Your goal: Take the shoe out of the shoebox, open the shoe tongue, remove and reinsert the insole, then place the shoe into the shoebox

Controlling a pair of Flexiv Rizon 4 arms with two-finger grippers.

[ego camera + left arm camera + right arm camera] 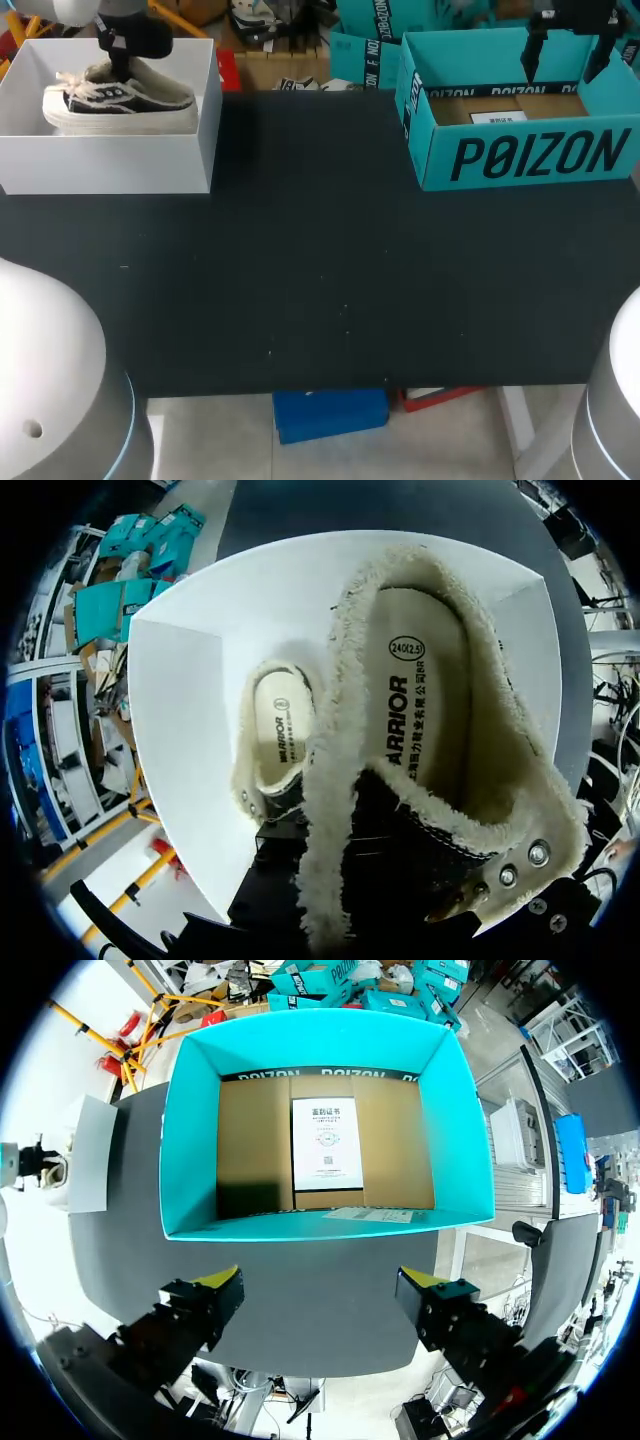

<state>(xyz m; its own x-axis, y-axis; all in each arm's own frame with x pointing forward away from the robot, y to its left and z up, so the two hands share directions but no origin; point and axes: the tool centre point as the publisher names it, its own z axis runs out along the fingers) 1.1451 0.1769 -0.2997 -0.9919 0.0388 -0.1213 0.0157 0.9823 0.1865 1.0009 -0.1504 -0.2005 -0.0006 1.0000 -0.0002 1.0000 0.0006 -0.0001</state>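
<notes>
A white shoebox is sitting at the far left corner of the black table, its plain, smooth walls standing open at the top. A shoe is being lifted out of it, a dark low sneaker with a thick off-white sole and pale laces. The left gripper is hanging directly over the shoebox, down at the shoe's collar. From the left wrist view, a shoe is filling the space right under that gripper, its opening rimmed with shaggy cream fleece, a printed cream insole showing inside and metal eyelets running along its dark upper. A second shoe with the same fleece rim is resting below it on the shoebox floor. The gripper is holding the shoe.

Well to the right of the shoebox, across a stretch of bare table, a teal cardboard box is standing at the far right corner, rectangular and lidless, with bold black lettering on its front wall. Its floor is brown cardboard, and a white printed card is lying flat in the middle of it. The right gripper is hovering above this teal box, and in its wrist view the right gripper is spreading its two yellow-tipped fingers wide with nothing between them.
</notes>
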